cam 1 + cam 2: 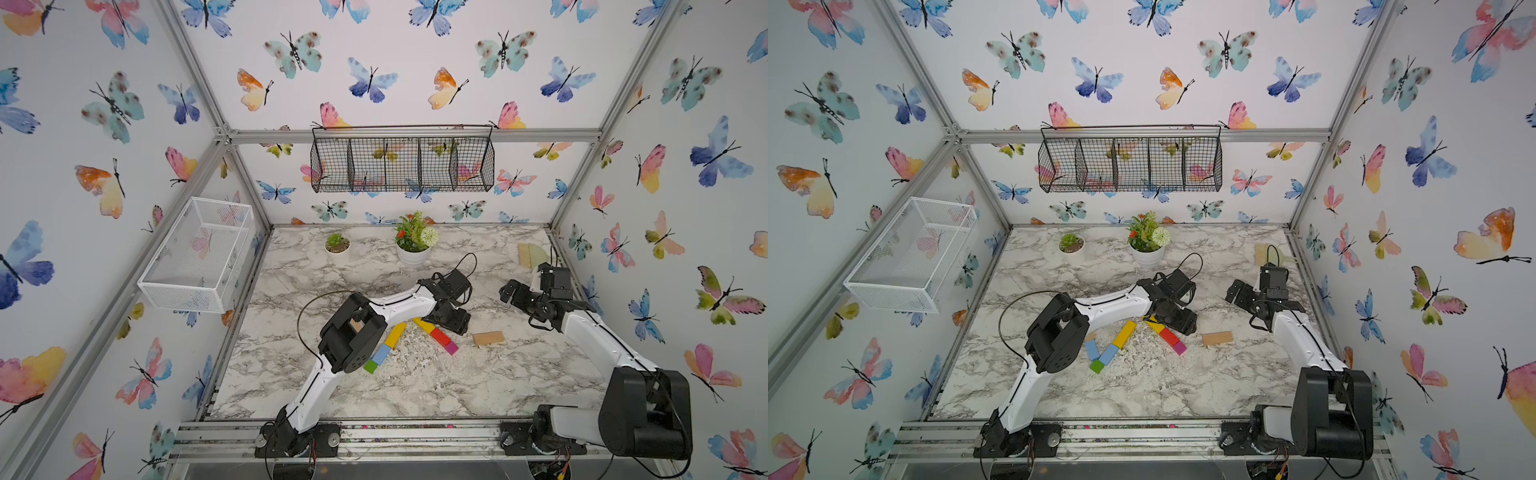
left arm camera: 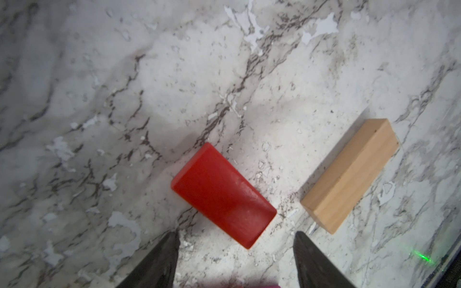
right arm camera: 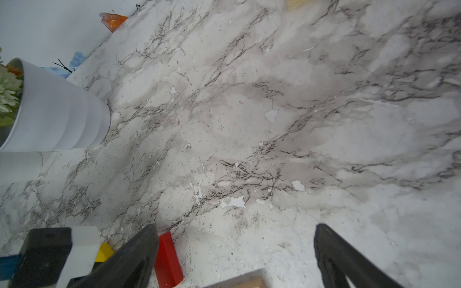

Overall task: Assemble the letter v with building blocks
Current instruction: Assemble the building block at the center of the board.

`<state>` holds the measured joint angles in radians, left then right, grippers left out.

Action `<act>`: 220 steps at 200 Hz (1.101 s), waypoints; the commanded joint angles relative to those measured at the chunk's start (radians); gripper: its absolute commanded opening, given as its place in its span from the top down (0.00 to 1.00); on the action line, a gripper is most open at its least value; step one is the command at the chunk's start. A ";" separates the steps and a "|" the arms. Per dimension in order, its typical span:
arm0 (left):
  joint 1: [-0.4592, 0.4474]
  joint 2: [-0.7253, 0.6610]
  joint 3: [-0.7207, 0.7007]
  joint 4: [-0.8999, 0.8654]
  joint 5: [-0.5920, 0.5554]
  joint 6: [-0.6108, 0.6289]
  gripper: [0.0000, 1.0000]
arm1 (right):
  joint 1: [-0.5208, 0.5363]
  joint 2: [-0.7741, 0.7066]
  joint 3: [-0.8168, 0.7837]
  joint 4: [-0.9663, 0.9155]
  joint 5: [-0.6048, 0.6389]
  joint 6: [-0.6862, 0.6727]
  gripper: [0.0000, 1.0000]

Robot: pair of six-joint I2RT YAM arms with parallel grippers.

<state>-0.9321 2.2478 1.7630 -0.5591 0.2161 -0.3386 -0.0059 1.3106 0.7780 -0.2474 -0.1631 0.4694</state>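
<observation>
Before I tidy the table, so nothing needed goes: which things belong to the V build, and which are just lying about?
Job: green cube, blue blocks, yellow blocks, red blocks, magenta cube, tan block.
Lying about: small succulent, flower pot, brush.

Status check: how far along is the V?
Done: green cube with a blue bar and yellow bar slanting away; second yellow bar, red bar, magenta cube in another slanted line. In hand: nothing; left gripper hovers open over a loose red block beside that line, right gripper open. Left: likely that red block and the tan block, lying apart.
</observation>
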 commanded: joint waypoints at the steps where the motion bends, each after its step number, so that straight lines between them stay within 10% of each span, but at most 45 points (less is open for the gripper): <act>1: -0.008 0.028 0.030 -0.021 0.029 0.005 0.27 | -0.003 -0.014 -0.019 0.015 -0.018 -0.009 0.01; 220: -0.008 0.152 0.204 -0.117 -0.093 0.058 0.40 | -0.004 -0.009 -0.026 0.020 -0.025 -0.013 0.01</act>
<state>-0.9363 2.3653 1.9533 -0.6189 0.1757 -0.3008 -0.0059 1.3106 0.7635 -0.2386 -0.1806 0.4671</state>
